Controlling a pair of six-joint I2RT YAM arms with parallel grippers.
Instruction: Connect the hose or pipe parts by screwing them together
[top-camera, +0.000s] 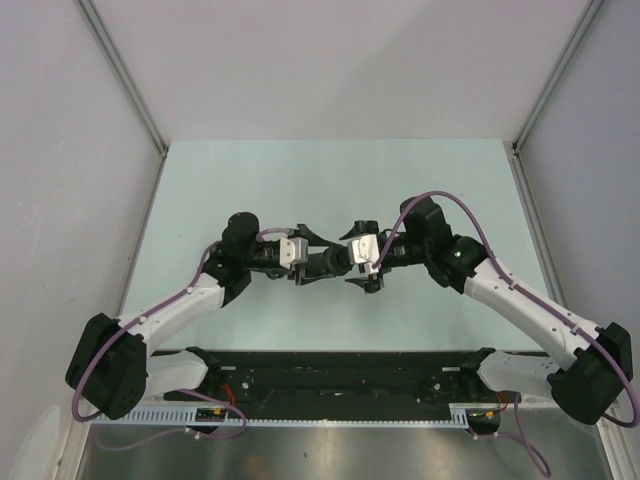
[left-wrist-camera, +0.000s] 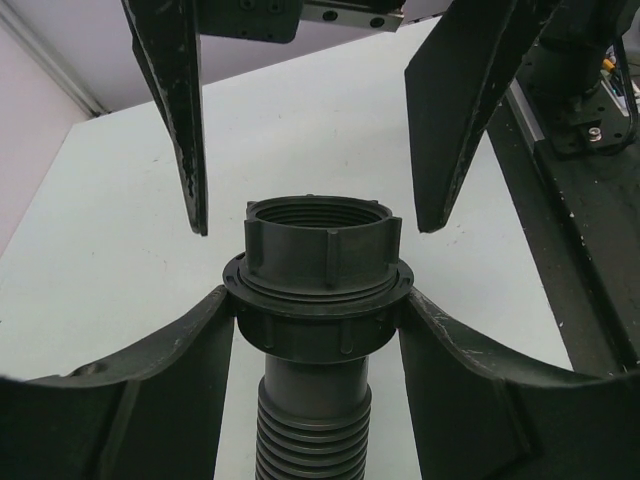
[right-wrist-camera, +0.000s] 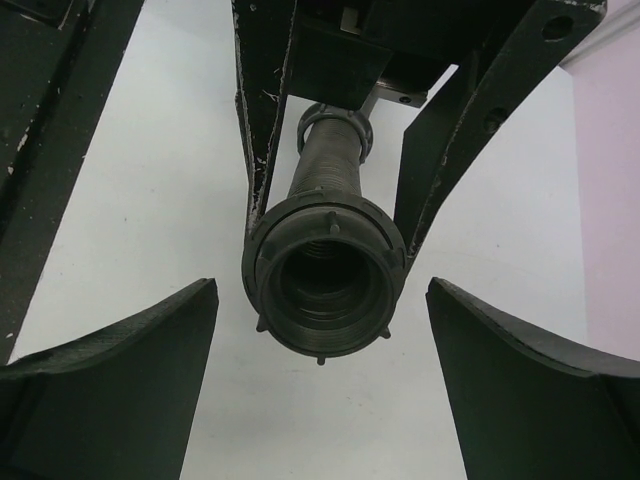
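The corrugated hose (left-wrist-camera: 315, 435) with its threaded collar (left-wrist-camera: 320, 250) hangs mid-air over the middle of the counter (top-camera: 230, 180), left claw (left-wrist-camera: 318, 310) clamped just behind that collar so the threads face the right claw (left-wrist-camera: 315, 222), which straddles them wide open, touching nothing, presumably lining up to twist.
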